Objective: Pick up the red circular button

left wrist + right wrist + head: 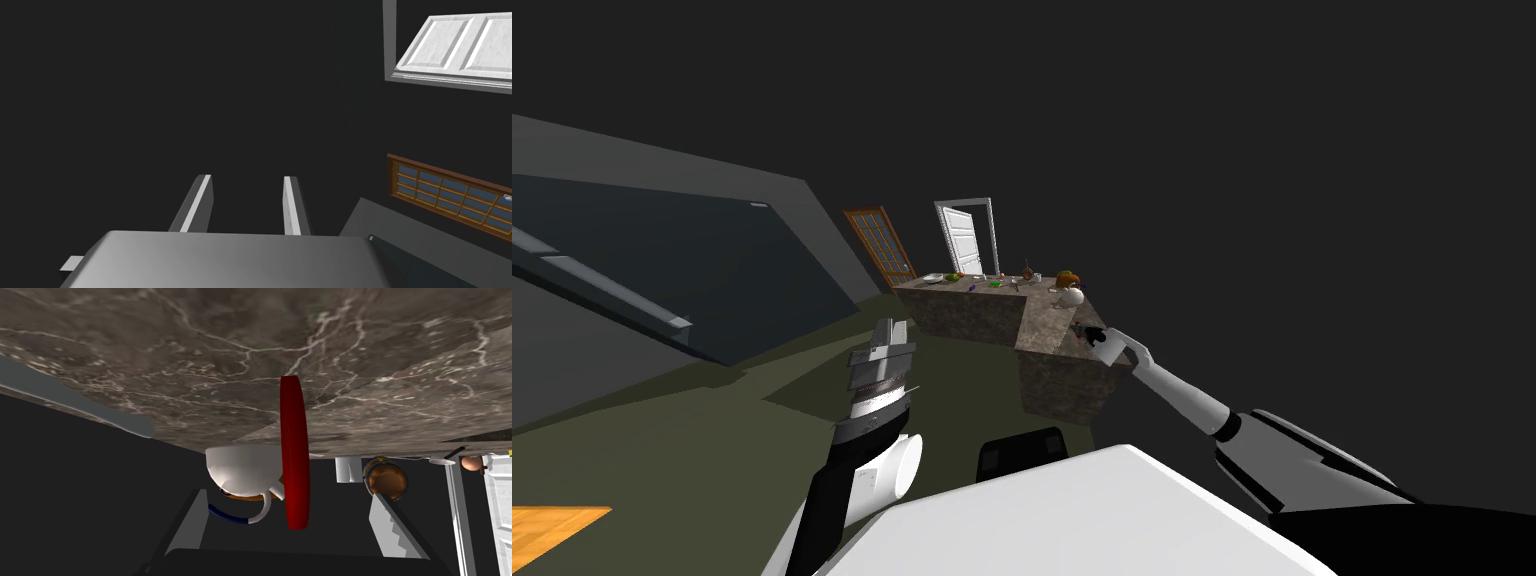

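The red circular button (294, 453) stands edge-on between the fingers of my right gripper (287, 493), which is open; neither finger touches it. One rim of the button is against the brown marbled counter (200, 348); I cannot tell whether it rests there. In the head view my right gripper (1094, 335) reaches over the near end of that counter (1042, 325). My left gripper (884, 342) is raised to the left of the counter, and its fingers (200, 200) stand apart with nothing between them.
A white teapot (240, 473) with a blue and white handle sits just beyond the button, with a white cup (348, 469) and a copper pot (385, 480) farther along. Several small items crowd the counter's far end (992, 282). Behind it are a white door (964, 240) and a wooden glazed door (882, 245).
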`<state>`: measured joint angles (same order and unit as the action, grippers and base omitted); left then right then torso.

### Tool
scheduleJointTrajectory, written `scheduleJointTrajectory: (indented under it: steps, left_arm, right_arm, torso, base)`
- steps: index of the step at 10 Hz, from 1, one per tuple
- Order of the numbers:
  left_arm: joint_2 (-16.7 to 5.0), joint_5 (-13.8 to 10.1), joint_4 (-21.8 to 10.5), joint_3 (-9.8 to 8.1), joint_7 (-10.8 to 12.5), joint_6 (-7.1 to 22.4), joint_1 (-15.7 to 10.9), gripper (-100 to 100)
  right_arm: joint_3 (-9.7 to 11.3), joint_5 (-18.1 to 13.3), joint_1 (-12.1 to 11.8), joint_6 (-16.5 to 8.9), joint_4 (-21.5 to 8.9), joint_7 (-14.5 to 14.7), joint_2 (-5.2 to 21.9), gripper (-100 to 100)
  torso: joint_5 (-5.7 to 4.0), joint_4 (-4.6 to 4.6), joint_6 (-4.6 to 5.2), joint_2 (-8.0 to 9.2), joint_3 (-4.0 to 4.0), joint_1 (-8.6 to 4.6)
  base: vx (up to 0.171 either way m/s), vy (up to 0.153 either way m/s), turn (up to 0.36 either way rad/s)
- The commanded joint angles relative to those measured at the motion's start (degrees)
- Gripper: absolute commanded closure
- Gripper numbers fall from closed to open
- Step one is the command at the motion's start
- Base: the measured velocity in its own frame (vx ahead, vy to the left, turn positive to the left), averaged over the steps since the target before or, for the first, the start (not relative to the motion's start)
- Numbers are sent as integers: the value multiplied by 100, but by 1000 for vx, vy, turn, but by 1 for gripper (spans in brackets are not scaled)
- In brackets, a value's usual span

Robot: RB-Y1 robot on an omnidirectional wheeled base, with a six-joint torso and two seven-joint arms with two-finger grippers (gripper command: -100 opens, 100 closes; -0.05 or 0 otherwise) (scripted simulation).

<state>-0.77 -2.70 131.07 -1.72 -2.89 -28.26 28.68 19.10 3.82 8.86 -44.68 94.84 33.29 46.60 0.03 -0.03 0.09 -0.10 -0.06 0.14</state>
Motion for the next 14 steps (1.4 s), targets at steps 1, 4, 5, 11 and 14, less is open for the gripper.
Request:
scheduleJointTrajectory:
  steps: [1, 4, 5, 11, 14]
  left_arm:
    - [0, 0, 0, 0, 0, 0, 0, 0]
    - [0, 0, 0, 0, 0, 0, 0, 0]
    - [0, 0, 0, 0, 0, 0, 0, 0]
    - [0, 0, 0, 0, 0, 0, 0, 0]
    - [0, 0, 0, 0, 0, 0, 0, 0]
  right_arm:
    - [144, 32, -210, 286, 41, -286, 286, -100]
    - [275, 76, -427, 568, 60, -755, 760, -100]
    - [275, 76, -427, 603, 60, -917, 951, -100]
    - [539, 165, -861, 1227, 99, -1802, 1955, -100]
    - [671, 209, -1078, 1539, 118, -2223, 2422, -100]
  torso:
    - [0, 0, 0, 0, 0, 0]
    - [0, 0, 0, 1, 0, 0]
    - [0, 0, -2, -1, 0, 7]
    - [0, -1, -3, -2, -1, 9]
    - [0, -1, -3, -3, -2, 9]
  base:
    - [46, 71, 77]
    - [30, 54, 45]
    - [38, 72, 51]
    - [31, 57, 48]
    - [35, 53, 39]
